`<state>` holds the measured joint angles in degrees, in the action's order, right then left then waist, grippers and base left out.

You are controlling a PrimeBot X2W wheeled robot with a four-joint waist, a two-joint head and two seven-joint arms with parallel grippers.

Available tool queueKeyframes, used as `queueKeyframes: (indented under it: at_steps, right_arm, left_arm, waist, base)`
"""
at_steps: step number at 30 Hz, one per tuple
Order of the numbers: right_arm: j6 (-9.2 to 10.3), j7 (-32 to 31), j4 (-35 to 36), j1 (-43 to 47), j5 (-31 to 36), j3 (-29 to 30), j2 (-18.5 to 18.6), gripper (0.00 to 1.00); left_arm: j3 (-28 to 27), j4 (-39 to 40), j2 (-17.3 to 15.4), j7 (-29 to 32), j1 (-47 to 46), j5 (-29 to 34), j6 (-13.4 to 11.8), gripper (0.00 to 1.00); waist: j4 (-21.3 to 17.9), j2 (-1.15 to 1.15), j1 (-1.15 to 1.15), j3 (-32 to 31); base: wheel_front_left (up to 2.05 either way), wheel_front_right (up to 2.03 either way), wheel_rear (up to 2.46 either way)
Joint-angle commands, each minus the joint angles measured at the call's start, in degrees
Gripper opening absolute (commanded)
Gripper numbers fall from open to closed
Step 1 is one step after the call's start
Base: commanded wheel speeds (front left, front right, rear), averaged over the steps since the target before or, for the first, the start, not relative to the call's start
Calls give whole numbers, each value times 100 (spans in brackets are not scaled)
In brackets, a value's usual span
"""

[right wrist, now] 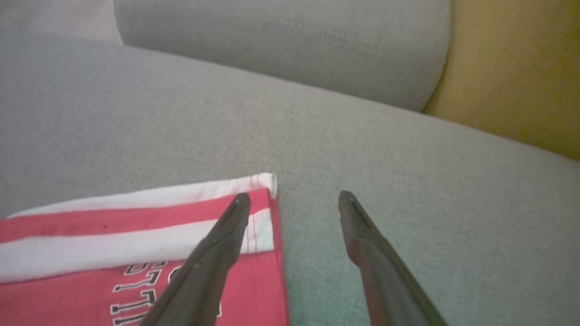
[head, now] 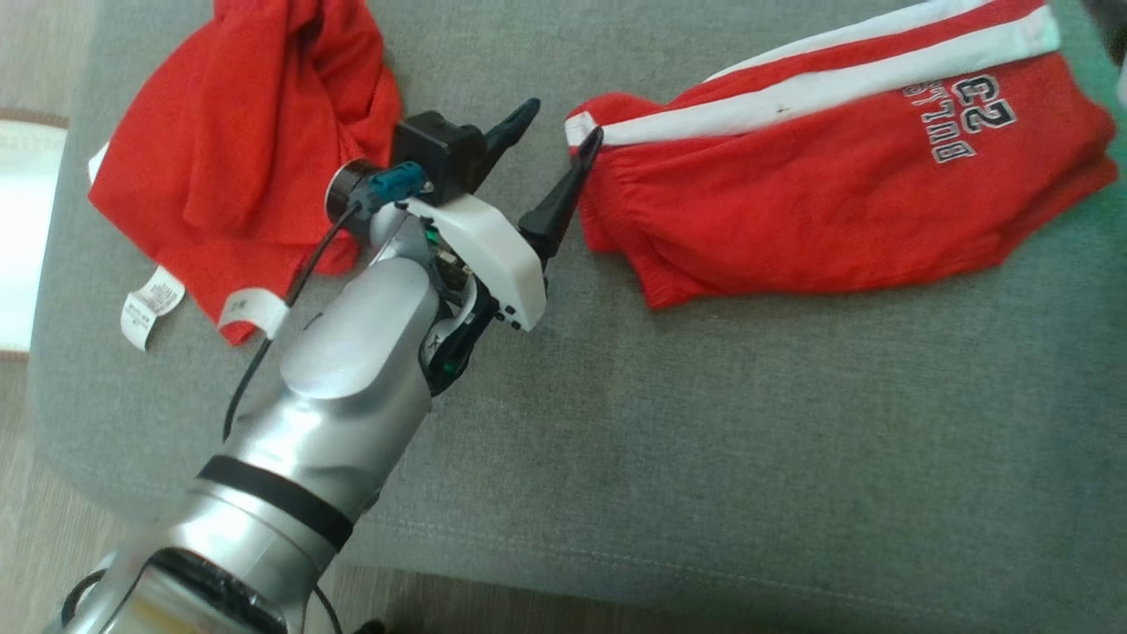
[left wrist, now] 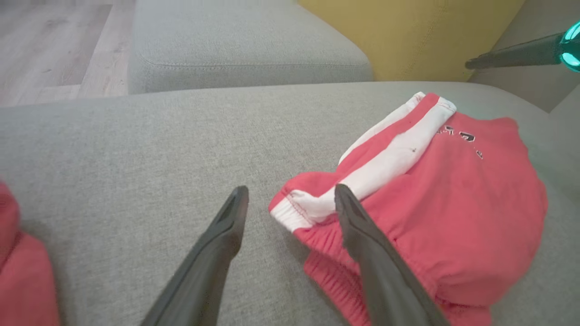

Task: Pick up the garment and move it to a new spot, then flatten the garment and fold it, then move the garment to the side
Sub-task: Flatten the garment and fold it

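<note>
The garment is a pair of red shorts (head: 836, 202) with white side stripes and a "23" print, lying folded on the right half of the grey cushion (head: 704, 423). My left gripper (head: 560, 123) stands open at the shorts' left end. In the left wrist view one finger of the left gripper (left wrist: 291, 189) lies over the red cloth (left wrist: 453, 203), and the white-striped corner sits between the fingers, ungripped. My right gripper (right wrist: 294, 195) is open at the hem corner of the shorts (right wrist: 90, 226), its left finger above the stripes and its right finger over bare cushion.
A second red garment (head: 238, 132) with white labels lies crumpled at the cushion's upper left, beside my left wrist. A grey armrest (left wrist: 244, 45) and a yellow backrest (left wrist: 408, 31) stand behind. Wooden floor (left wrist: 50, 45) lies beyond the cushion's edge.
</note>
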<state>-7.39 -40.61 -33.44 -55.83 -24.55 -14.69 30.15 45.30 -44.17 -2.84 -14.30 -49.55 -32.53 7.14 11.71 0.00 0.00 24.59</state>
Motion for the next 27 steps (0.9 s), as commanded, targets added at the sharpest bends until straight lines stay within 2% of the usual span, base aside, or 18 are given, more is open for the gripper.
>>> queueKeyframes:
  at_steps: [1, 5, 9, 10, 16, 19, 20, 23, 27]
  right_arm:
    - [-10, 289, 93, -22, -15, 122, -17, 100]
    - [-10, 1290, -46, 246, -70, 275, -262, 100]
    - [-10, 2324, 130, 614, -202, 290, -471, 100]
    - [-10, 2324, 130, 614, -202, 290, -471, 100]
    - [-10, 3884, 725, 1309, -58, 280, -738, 100]
    - [-10, 4455, 1060, 1789, 210, 268, -875, 100]
    - [-10, 4714, 1260, 2149, 393, 304, -1046, 100]
    - [-10, 4957, 1511, 2693, 668, 402, -1331, 100]
    - [-10, 5149, 1761, 3360, 1159, 567, -1704, 100]
  left_arm:
    - [-242, 158, -137, -67, -104, -8, 16, 100]
    - [-484, 301, -260, -68, 111, 82, -78, 100]
    - [-908, 696, -411, -69, 410, 192, -284, 100]
    - [-908, 696, -411, -69, 410, 192, -284, 100]
    - [-1888, 1739, -514, -69, 1106, 369, -569, 100]
    - [-2348, 2306, -512, -69, 1561, 615, -684, 100]
    - [-2642, 2661, -481, -69, 1899, 799, -745, 100]
    - [-3027, 3122, -382, -69, 2429, 1054, -786, 100]
    - [-3328, 3535, -226, -70, 3094, 1383, -702, 100]
  waist:
    - [-67, 0, 0, -121]
    - [-205, 0, 0, -401]
    - [-352, 0, 0, -678]
    - [-352, 0, 0, -678]
    - [-506, 0, 0, -1061]
    - [-567, 0, 0, -1243]
    - [-611, 0, 0, -1358]
    - [-680, 0, 0, -1496]
    - [-733, 0, 0, -1615]
  base:
    - [0, 0, 0]
    - [0, 0, 0]
    - [0, 0, 0]
    - [0, 0, 0]
    - [0, 0, 0]
    - [0, 0, 0]
    - [0, 0, 0]
    - [0, 0, 0]
    - [0, 0, 0]
